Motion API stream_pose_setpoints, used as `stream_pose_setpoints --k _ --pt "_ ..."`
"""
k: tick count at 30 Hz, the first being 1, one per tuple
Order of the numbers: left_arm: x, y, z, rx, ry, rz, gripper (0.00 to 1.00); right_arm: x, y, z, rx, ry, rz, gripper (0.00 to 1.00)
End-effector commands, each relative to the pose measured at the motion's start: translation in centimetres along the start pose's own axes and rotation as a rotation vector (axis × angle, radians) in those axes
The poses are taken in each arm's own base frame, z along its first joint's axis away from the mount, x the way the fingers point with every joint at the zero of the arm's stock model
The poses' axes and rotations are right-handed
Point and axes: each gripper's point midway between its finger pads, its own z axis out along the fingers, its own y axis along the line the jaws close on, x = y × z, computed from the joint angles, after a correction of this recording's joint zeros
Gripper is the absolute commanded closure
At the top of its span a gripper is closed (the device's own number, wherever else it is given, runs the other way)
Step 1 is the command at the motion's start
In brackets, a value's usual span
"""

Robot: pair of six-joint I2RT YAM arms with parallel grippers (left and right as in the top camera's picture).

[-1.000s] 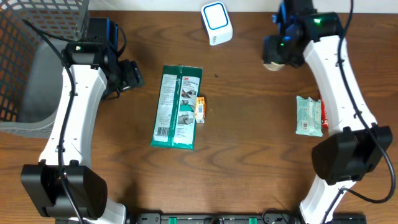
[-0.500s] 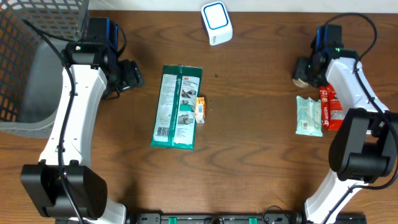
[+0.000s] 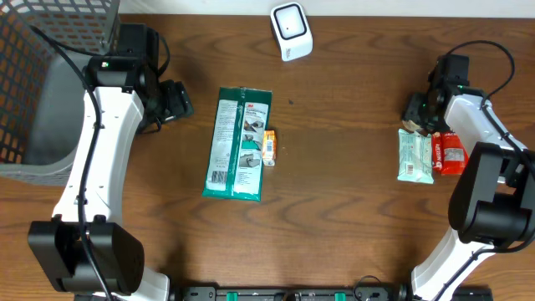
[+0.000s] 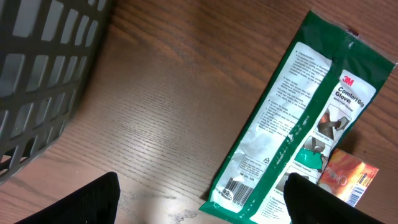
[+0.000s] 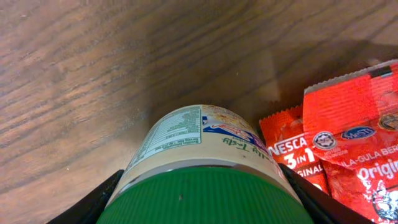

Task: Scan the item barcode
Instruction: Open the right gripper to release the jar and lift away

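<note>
Jar (image 5: 199, 140) | lid (image 5: 205, 193) on | held by right pincer (image 5: 205, 210) | beside red sachets (image 5: 348, 149)

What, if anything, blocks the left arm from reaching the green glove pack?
Probably nothing, so yes: the open left gripper sits beside the glove pack, with only bare table between.

Table (image 3: 334, 209): dark brown wood grain.
Basket (image 3: 18, 50): grey mesh, at the far left corner.
Glove packet (image 3: 239, 144): green and white, flat, lying lengthwise near the middle of the table, barcode at its near end.
Small orange box (image 3: 269, 146): touching the glove packet's right edge.
Pale green packet (image 3: 415, 155): flat, on the right side.
Red sachets (image 3: 450, 152): just beside the pale packet, lettered "3 in 1".
</note>
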Motion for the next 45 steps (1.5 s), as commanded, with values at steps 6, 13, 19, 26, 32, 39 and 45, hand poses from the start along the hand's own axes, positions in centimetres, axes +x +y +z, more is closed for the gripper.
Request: stream_pose_setpoints --k 6,13,19,26,32,39,45 --pt "-0.2 0.4 -0.6 -0.007 -0.017 0.001 0.15 -0.9 -0.2 -1.8 0.006 -0.022 -0.008 0.15" --pt "-0.2 0.3 -0.6 -0.007 -0.018 0.001 0.15 -2.3 -0.1 -7.1 -0.005 -0.073 -0.022 0.01" --pt "-0.2 0.3 -0.6 -0.007 -0.018 0.001 0.15 -2.1 3.2 -11.2 -0.146 -0.118 -0.159 0.03" --pt "-0.2 0.3 -0.6 -0.007 -0.018 0.001 0.15 -1.9 6.7 -10.8 -0.203 -0.132 -0.242 0.83" --pt "-0.2 0.3 -0.6 -0.007 -0.018 0.001 0.15 -1.7 9.3 -8.2 -0.212 -0.138 -0.292 0.96" --pt "-0.2 0.4 -0.6 -0.007 -0.017 0.001 0.15 -1.3 6.9 -3.6 -0.031 -0.097 -0.215 0.99" --pt "-0.2 0.3 -0.6 -0.007 -0.018 0.001 0.15 -1.1 4.9 -2.9 0.07 -0.081 -0.196 0.99"
